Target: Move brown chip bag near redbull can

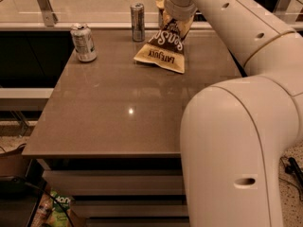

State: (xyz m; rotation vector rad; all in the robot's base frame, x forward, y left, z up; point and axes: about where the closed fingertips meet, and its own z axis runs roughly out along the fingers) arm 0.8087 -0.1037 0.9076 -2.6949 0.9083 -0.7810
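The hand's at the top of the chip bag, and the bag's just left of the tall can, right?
No: the camera view shows the brown chip bag just right of the redbull can. The hand is at the bag's top.

Perhaps office kitchenette, counter (118,126), drawers (113,182) below, brown chip bag (165,44)
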